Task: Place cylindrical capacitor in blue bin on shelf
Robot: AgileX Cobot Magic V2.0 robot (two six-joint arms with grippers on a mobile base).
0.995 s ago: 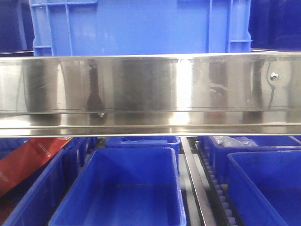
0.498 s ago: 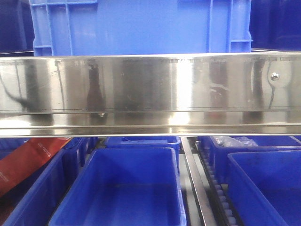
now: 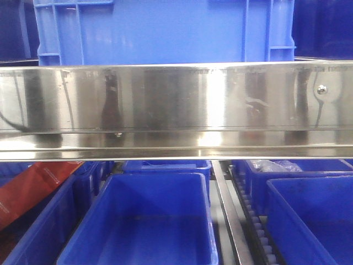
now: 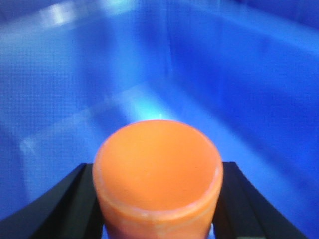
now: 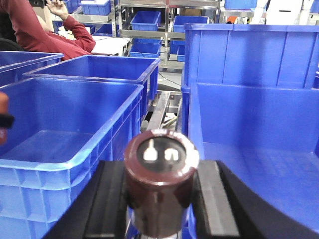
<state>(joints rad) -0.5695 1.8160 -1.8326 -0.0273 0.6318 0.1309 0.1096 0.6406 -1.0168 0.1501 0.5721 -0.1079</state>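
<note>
Reflections on the shelf rail (image 3: 176, 105) have shifted: a thin dark curve now crosses its left end, absent earlier on. The lower bins (image 3: 138, 221) have not moved.

Closest in, the left fingers (image 4: 65, 199) clamp an orange capacitor (image 4: 157, 174). Its round end faces the wrist camera and its long axis runs out along the fingers, with a blue bin (image 4: 224, 74) directly beyond it.

The right fingers (image 5: 107, 199) grip a brown capacitor (image 5: 159, 189) the same way, lined up with the gap between two open crates (image 5: 70, 124).

The left arm looks nearer to a drop.

Far back sits a person in red (image 5: 45, 30).
</note>
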